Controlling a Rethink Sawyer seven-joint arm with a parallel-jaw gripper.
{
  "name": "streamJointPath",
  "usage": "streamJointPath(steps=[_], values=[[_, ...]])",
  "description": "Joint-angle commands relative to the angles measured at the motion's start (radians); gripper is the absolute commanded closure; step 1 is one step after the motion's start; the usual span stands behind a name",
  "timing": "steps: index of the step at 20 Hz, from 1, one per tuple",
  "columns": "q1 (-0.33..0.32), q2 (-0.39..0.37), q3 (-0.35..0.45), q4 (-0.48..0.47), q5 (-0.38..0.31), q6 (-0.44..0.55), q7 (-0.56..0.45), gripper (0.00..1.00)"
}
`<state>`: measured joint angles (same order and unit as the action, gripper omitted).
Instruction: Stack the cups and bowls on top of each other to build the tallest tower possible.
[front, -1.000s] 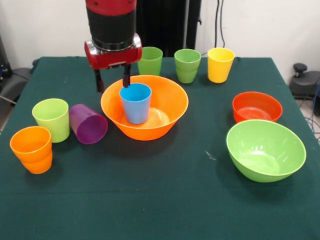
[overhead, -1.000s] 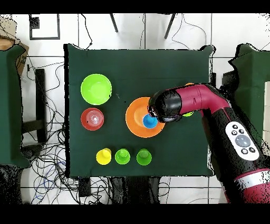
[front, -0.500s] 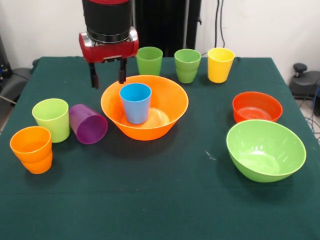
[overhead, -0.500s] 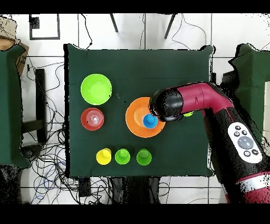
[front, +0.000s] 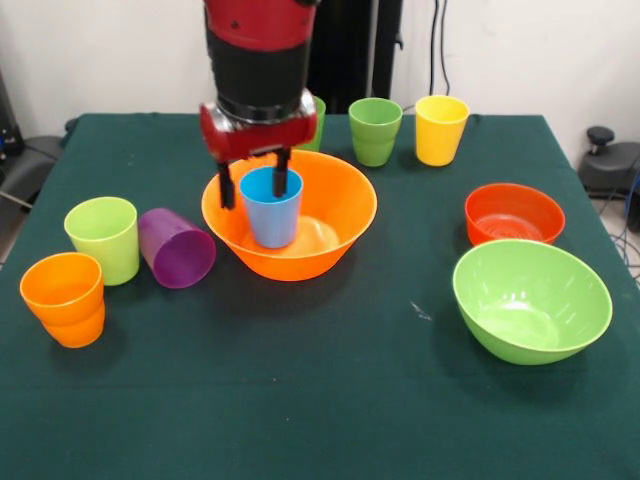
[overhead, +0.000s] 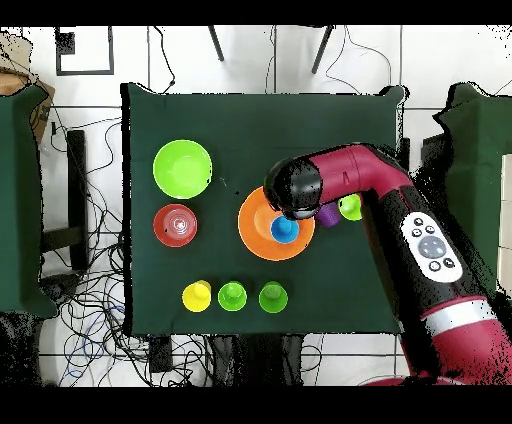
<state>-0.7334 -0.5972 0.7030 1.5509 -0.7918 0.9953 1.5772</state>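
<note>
You are working over the counter (front: 330, 400), whose dark green cloth is giving you plenty of bare room toward the camera in the front view and between the bowls. The large orange bowl (front: 335, 215) is sitting near the middle, the lime-green bowl (front: 532, 300) well apart from it near one corner, and the smaller red-orange bowl (front: 514, 213) just beyond that one. The claw (front: 253, 187) is hanging over the orange bowl's rim, spread open and holding nothing — its two fingers are off to one side of the blue cup (front: 272, 210), which is standing upright inside the bowl. If you are taking this cup, you are wanting the claw centred on it before closing, since one finger is sitting close to the bowl's wall. Lifting straight up looks safest — the bowl's rim is ringing the cup on every side. Beside the bowl, the purple cup (front: 176, 248) is lying tipped against the lime cup (front: 103, 238), with the orange cup (front: 64, 298) nearest the counter's edge.
</note>
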Motion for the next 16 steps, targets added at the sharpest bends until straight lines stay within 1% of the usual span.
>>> streamJointPath(steps=[1,3,8,10,12,16], values=[[0.028,0.16,-0.01,-0.101,-0.05,0.003,-0.246,0.0],[0.015,0.181,0.003,-0.1,-0.028,-0.019,-0.247,0.0],[-0.021,0.195,0.039,-0.074,0.023,-0.036,-0.239,0.0],[-0.021,0.209,0.048,-0.086,0.028,-0.044,-0.23,0.0],[-0.015,0.221,0.056,-0.101,0.02,-0.052,-0.24,0.0],[-0.03,0.2,0.073,-0.069,-0.002,-0.104,-0.233,0.0]])
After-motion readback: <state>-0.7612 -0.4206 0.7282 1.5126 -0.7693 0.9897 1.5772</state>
